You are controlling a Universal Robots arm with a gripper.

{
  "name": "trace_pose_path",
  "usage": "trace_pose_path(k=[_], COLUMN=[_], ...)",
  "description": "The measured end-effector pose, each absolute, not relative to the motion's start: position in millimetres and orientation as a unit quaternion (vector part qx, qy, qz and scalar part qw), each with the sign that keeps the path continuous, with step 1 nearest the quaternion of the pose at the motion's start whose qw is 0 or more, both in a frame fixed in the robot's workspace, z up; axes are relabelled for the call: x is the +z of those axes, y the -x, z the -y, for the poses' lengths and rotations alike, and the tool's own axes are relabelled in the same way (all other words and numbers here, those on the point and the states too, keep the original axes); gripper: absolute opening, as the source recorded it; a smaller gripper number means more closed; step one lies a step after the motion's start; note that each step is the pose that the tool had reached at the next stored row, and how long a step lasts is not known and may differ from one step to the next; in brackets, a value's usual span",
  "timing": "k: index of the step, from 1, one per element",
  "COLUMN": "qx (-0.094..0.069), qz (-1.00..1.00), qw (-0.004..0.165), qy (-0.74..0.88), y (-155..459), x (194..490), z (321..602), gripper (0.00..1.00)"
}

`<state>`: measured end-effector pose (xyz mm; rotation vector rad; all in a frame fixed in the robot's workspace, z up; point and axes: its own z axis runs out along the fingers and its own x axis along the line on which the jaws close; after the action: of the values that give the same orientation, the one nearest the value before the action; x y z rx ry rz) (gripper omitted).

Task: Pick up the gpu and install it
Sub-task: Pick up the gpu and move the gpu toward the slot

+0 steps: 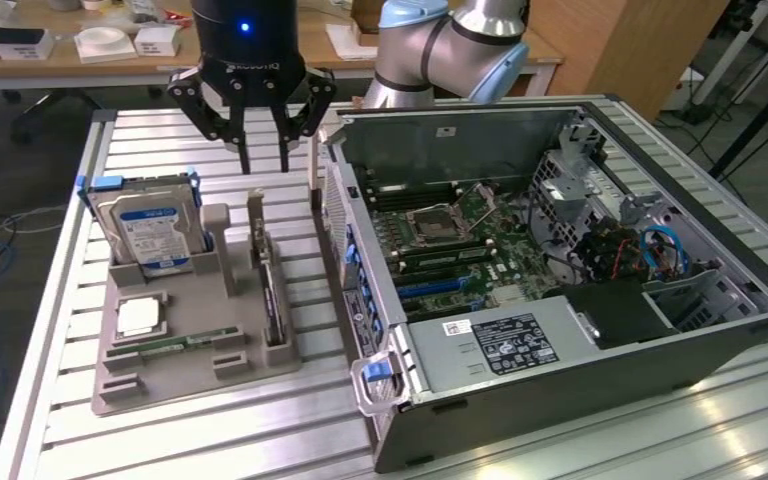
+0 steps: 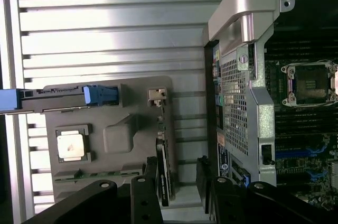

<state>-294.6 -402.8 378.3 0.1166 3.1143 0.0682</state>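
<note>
The gpu point(image 1: 268, 290) stands on edge in a slot of the grey holder tray point(image 1: 184, 385), its silver bracket end pointing up. My gripper point(image 1: 264, 165) hangs open above the far end of the tray, apart from the card and holding nothing. In the wrist view the gpu point(image 2: 163, 174) appears edge-on as a thin dark strip between the two fingers, closer to one finger point(image 2: 151, 184) than to the other. The gripper point(image 2: 177, 189) is still above it. The open computer case point(image 1: 704, 350) lies beside the tray, with its motherboard point(image 1: 484, 245) and blue card slots point(image 1: 431, 288) exposed.
The tray also holds a hard drive point(image 1: 152, 232) with a blue-white label, a square processor point(image 1: 140, 318) and a narrow green memory stick point(image 1: 171, 345). The case's perforated rear wall point(image 2: 235, 108) rises close beside the tray. Ribbed metal tabletop point(image 1: 197, 440) surrounds both.
</note>
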Motion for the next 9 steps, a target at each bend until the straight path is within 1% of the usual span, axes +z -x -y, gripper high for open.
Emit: trace_pose_path(k=[9], qx=[0.02], qz=[-0.999], qw=[0.012], qy=[-0.037], y=[294.7], x=[365.2], z=[403.1], gripper=[0.43])
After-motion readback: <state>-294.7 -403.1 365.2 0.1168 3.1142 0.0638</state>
